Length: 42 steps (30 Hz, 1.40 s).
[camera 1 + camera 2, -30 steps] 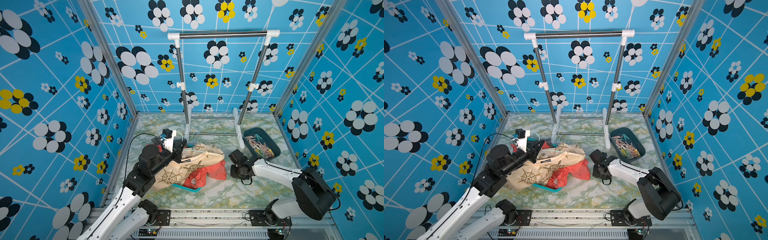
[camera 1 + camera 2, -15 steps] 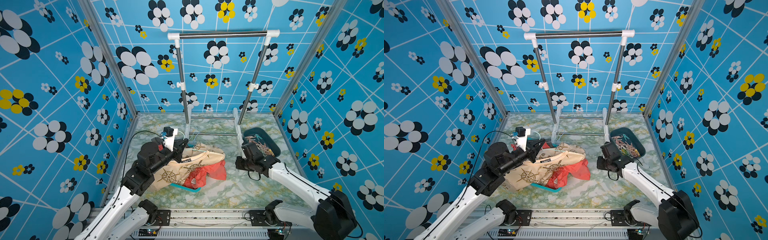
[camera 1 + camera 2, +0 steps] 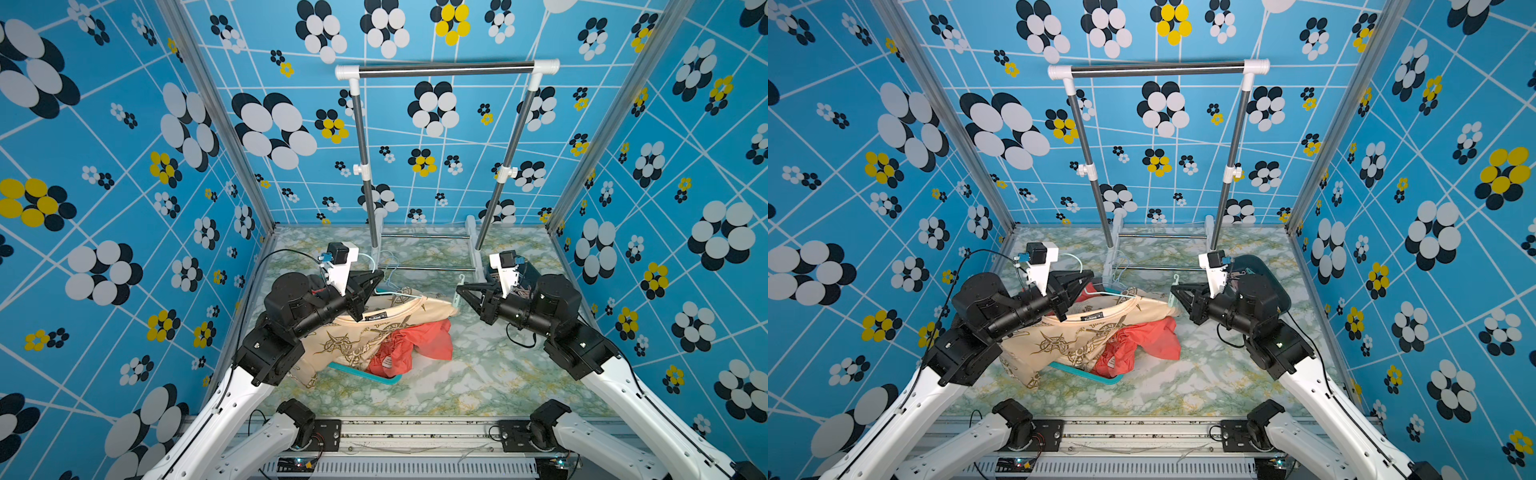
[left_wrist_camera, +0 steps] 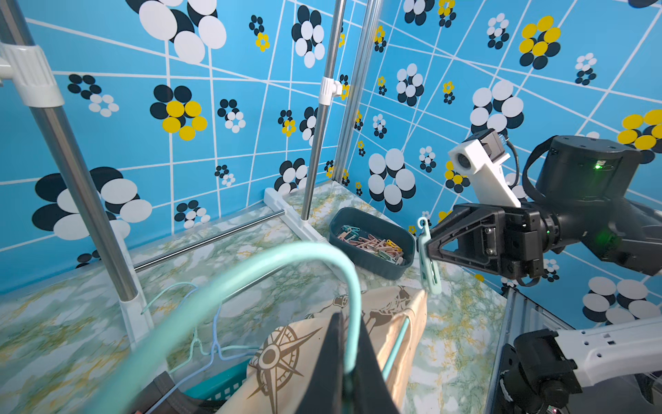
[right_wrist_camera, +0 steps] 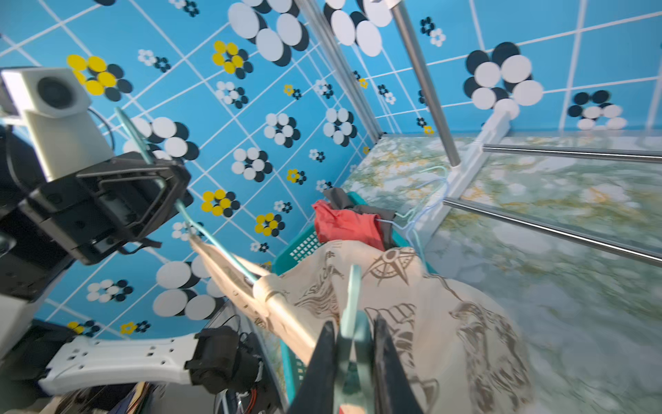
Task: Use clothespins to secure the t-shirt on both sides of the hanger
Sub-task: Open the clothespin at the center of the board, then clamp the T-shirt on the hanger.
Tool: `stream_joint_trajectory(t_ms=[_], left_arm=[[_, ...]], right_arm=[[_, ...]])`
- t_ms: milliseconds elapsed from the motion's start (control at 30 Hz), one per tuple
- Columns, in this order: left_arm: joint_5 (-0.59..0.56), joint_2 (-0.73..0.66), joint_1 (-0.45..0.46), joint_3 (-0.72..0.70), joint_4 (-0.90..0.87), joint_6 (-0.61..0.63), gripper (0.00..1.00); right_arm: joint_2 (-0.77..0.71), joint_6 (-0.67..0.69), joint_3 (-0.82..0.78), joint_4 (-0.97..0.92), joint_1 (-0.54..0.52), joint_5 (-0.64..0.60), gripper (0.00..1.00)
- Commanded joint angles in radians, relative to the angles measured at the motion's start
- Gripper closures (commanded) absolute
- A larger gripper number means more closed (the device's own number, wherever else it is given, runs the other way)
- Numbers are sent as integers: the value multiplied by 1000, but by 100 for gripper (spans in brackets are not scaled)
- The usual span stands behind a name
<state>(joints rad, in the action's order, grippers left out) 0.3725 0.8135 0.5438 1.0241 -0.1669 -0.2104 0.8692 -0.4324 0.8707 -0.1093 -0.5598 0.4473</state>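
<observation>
Rack bar [image 3: 444, 70] glossy metal; t-shirt [image 3: 353, 340] matt cloth; clothespin [image 4: 431, 274], hanger [image 4: 286, 251] smooth plastic; tabletop [image 3: 478, 374] marbled, glossy.

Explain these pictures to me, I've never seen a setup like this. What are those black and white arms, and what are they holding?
These are two robot arms on a marbled table, inside a booth with flowered walls. Two pictures look down from two overhead cameras. The other two come from a camera on each arm's wrist.

The left gripper is shut on a mint hanger that has a beige t-shirt on it. The right gripper is shut on a mint clothespin, close to the shirt's shoulder.

Also on the table are a clothes rack, a teal basket with a red garment, spare wire hangers, and a dark tray of clothespins.
</observation>
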Motion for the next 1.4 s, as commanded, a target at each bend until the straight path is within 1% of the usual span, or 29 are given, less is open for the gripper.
stream_joint_trajectory(t_ms=[0,133,267,500,733,967,1200,1367], left_arm=[[75,-13,4,41,7,-23,100],[96,-12,3,51,10,-37,100],[92,-12,1,55,3,-40,100],[110,-5,-2,53,33,-70,100],[152,-6,-18,57,84,-140,100],[226,2,-46,69,127,-193,100],[259,12,-70,82,134,-210,100],[265,9,-77,74,141,-216,100]], right_arm=[[46,26,40,83,-54,108,100],[83,-18,42,161,-65,168,100],[65,-63,22,240,-66,193,100],[16,-93,-16,311,-68,195,100],[32,-107,-32,338,-75,209,100],[48,-91,-21,333,-78,213,100],[11,-63,2,331,-78,200,100],[-36,42,77,212,-77,140,100]])
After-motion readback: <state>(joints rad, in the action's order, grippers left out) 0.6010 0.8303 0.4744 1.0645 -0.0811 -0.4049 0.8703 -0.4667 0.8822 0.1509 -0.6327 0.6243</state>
